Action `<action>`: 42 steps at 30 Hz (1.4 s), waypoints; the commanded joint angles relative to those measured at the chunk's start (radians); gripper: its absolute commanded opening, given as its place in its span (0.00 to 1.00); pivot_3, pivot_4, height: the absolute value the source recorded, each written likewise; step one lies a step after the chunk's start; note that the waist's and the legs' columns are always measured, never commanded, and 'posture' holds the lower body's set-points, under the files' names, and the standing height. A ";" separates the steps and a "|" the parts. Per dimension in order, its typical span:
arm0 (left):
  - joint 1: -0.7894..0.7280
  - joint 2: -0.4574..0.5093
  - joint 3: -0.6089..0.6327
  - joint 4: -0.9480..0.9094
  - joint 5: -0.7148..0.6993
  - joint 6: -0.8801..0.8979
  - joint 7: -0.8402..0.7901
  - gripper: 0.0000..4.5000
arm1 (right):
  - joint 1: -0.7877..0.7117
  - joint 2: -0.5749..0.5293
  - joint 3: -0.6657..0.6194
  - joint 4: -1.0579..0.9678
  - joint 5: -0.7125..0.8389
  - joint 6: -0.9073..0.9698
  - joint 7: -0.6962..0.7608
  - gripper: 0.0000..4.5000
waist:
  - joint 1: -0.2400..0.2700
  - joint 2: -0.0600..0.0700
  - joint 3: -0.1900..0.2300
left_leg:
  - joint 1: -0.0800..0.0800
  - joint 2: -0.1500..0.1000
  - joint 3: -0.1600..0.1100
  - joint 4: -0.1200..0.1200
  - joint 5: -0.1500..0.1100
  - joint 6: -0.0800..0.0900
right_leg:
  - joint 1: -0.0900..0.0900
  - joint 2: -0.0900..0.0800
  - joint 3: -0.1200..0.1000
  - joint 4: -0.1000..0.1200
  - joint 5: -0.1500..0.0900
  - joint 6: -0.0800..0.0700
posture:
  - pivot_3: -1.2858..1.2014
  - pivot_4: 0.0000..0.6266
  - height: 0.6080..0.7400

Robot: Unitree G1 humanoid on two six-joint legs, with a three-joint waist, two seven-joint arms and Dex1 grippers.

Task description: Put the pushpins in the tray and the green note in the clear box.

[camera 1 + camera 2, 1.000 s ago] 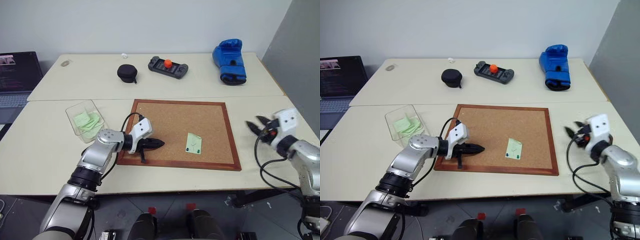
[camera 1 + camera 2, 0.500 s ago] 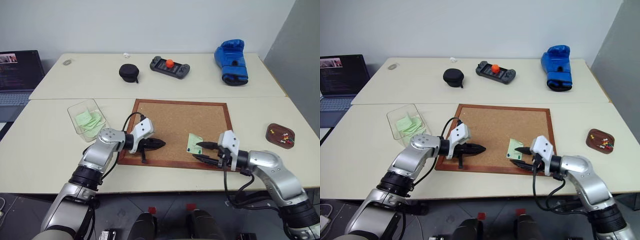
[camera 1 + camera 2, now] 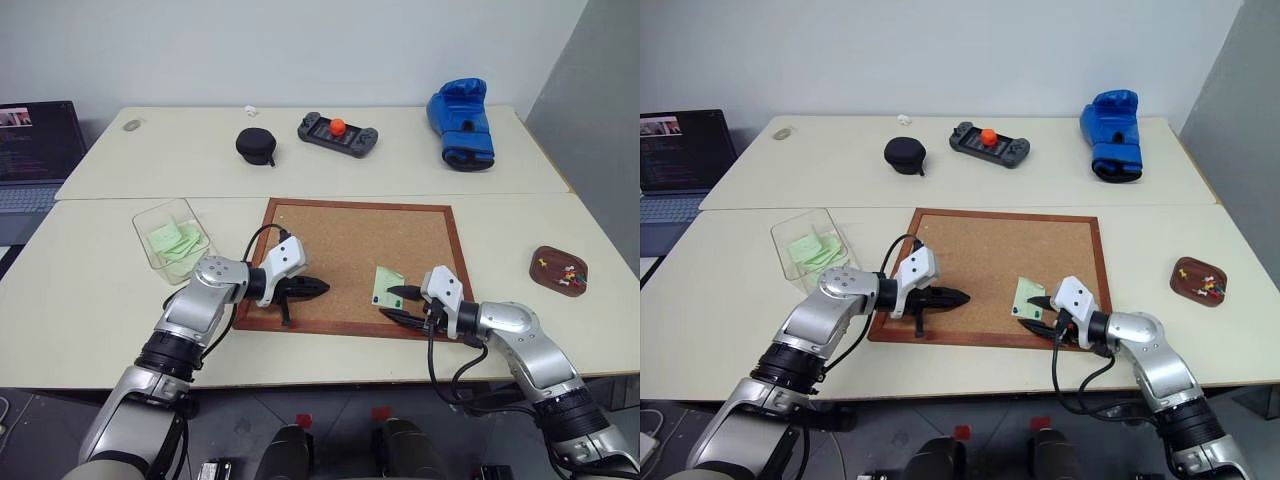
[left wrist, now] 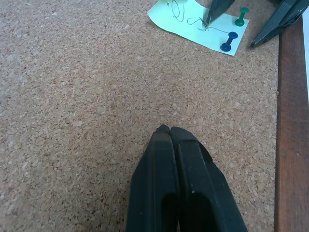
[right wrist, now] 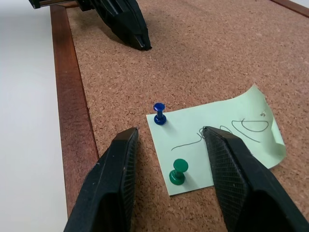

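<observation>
The green note (image 5: 212, 140) is pinned to the cork board (image 3: 340, 235) by a blue pin (image 5: 159, 113) and a green pin (image 5: 178, 172) — the spread right gripper (image 5: 169, 154) is set astride the green one; the left gripper (image 4: 170, 137) is pressed together, empty; a skewed pinch could tear the paper.

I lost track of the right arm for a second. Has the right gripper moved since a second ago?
Yes. The right gripper has swung in from beyond the cork board edge to its near edge, open around the green pin.
</observation>
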 commanded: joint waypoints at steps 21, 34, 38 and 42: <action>0.016 0.006 -0.028 0.011 0.023 0.016 -0.011 0.00 | -0.055 0.003 -0.099 -0.052 0.104 0.035 0.042 0.00 | 0.000 0.000 0.000 | 0.000 0.000 0.000 0.000 0.000 0.000 | 0.000 0.000 0.000 0.000 0.000 0.000 | 0.52 0.24 1.00; 0.021 0.008 -0.032 0.007 0.025 0.016 -0.012 0.00 | -0.054 -0.022 -0.134 -0.129 0.124 0.069 0.033 0.00 | 0.000 0.000 0.000 | 0.000 0.000 0.000 0.000 0.000 0.000 | 0.000 0.000 0.000 0.000 0.000 0.000 | 0.52 0.24 1.00; 0.023 0.010 -0.031 0.002 0.025 0.016 -0.012 0.00 | -0.044 -0.033 -0.223 -0.149 0.152 0.137 -0.047 0.00 | 0.000 0.000 0.000 | 0.000 0.000 0.000 0.000 0.000 0.000 | 0.000 0.000 0.000 0.000 0.000 0.000 | 0.52 0.24 1.00; 0.028 0.010 -0.030 -0.002 0.024 0.017 -0.010 0.00 | -0.004 -0.051 -0.348 -0.180 0.172 0.210 -0.155 0.00 | 0.001 0.000 0.000 | -0.001 0.001 -0.001 0.000 0.000 0.000 | 0.000 0.000 0.000 0.000 0.000 0.000 | 0.52 0.24 1.00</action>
